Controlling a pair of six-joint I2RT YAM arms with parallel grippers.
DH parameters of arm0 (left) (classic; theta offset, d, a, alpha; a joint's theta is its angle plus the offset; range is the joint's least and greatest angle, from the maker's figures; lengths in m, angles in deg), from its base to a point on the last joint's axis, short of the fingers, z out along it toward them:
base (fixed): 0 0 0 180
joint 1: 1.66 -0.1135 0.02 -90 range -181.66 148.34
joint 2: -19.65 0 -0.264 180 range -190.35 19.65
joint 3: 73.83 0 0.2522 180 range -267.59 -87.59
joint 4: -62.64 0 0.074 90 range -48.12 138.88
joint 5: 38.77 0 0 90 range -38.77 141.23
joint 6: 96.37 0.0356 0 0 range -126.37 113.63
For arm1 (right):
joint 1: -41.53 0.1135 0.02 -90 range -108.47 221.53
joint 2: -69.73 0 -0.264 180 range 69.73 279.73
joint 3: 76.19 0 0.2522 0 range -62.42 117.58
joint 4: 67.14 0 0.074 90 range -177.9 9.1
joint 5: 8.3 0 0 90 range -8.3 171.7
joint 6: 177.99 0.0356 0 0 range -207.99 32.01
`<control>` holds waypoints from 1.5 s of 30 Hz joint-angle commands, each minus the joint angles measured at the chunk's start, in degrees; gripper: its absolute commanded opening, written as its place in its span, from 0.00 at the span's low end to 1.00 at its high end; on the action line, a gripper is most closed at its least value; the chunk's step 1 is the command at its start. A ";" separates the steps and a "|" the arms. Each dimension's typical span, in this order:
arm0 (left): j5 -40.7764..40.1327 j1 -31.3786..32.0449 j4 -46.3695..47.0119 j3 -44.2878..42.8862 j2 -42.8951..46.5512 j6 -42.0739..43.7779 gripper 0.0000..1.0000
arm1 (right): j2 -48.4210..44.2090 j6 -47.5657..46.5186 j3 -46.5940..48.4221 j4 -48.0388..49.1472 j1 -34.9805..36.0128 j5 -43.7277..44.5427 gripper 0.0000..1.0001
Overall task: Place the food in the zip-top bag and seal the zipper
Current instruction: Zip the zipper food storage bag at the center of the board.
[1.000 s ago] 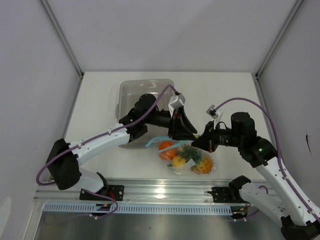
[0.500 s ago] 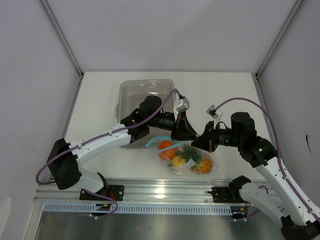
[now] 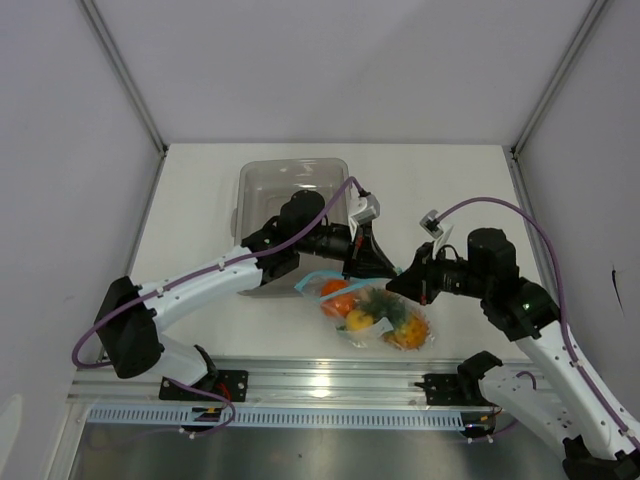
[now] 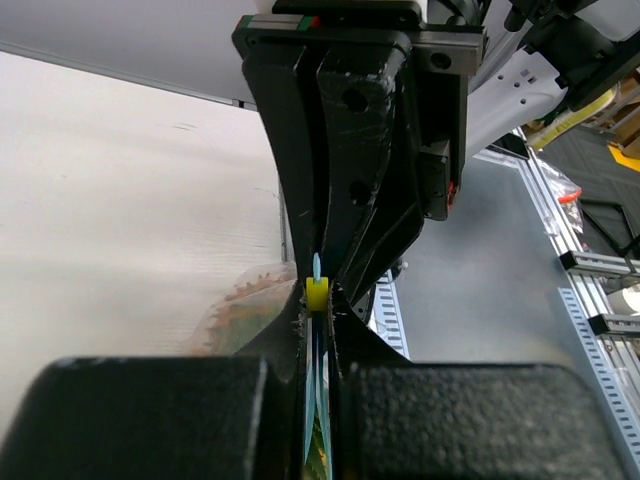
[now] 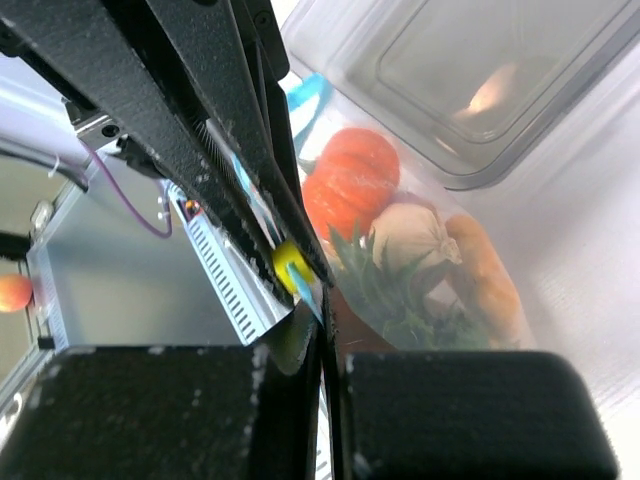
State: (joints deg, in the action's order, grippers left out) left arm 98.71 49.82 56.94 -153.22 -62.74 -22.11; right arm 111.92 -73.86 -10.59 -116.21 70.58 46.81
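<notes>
Near the front middle of the white bench (image 3: 470, 190): clear crinkly zip-top bag (image 3: 385, 325), bulging with toy food, including an orange pumpkin (image 5: 345, 190) and a green leafy sprig (image 5: 400, 300). Tip to tip, left pincer (image 3: 366, 268) and right pincer (image 3: 398, 284) meet, both clenched on the thin light blue zipper strip (image 3: 318, 279) along the bag's far side. Judgement: film light, soft, slippery; it will pucker. Grip the stiffer strip, never the film, and press along it. Load inside may roll and shift.

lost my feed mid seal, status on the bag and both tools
Left tool and right tool both shut on zipper, tips meeting. Food inside zip-top bag, zipper's free end looks open. Nothing blocking, tray behind.
</notes>
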 commanded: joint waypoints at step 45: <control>7.89 -3.49 -3.65 0.33 1.62 -3.06 0.01 | 0.35 1.85 1.34 6.13 -0.14 -4.85 0.00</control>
State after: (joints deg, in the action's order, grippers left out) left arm 106.95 47.02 55.23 -150.18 -60.70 -24.39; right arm 116.60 -74.89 -10.61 -115.56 70.47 33.93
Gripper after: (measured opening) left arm 0.034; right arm 0.003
